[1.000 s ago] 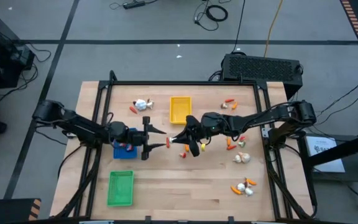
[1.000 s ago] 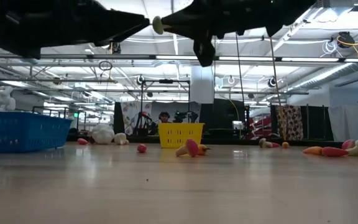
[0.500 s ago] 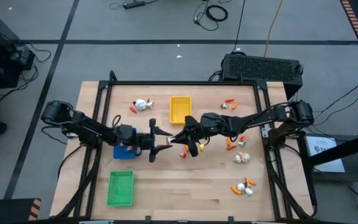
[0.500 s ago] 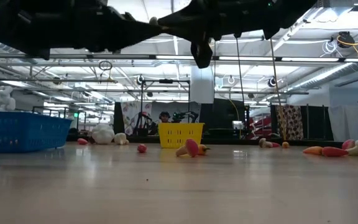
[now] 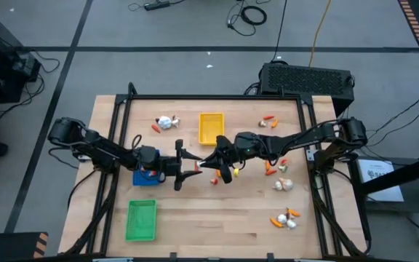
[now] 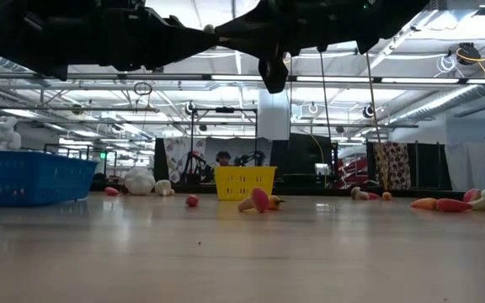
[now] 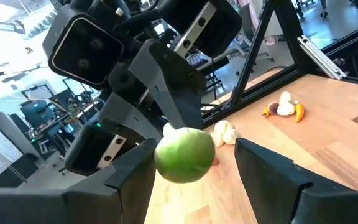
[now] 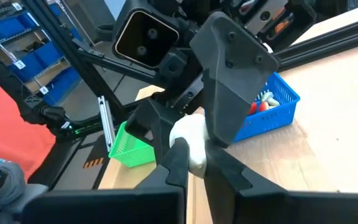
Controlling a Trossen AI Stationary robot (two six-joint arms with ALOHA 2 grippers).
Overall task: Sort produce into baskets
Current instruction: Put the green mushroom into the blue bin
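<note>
At the right gripper (image 5: pixel 204 164), just left of centre in the high view: fingers pinched together on a small pale green ball (image 7: pixel 185 155), held clear above the table (image 5: pixel 217 218). Facing it tip to tip, the left gripper (image 5: pixel 190 166): fingers apart, one on each side of the ball, a gap showing only on the right side in the left wrist view, so not gripping.

Under the left arm, left of centre: a blue tray (image 5: pixel 145 177), partly covered, with some red and white pieces inside as seen in the right wrist view. Above centre: a yellow tray (image 5: pixel 210 127); contents not visible. At lower left: a green tray (image 5: pixel 141 220).

Scattered loose on the wood: a white bulb with orange bits (image 5: pixel 166 122) at upper left, beside the yellow tray; a few small pieces (image 5: pixel 268 121) at upper right; a whitish bulb (image 5: pixel 281 185) at right of centre, with red-orange bits near it by the right arm; a white and orange cluster (image 5: pixel 286 219) at lower right.
</note>
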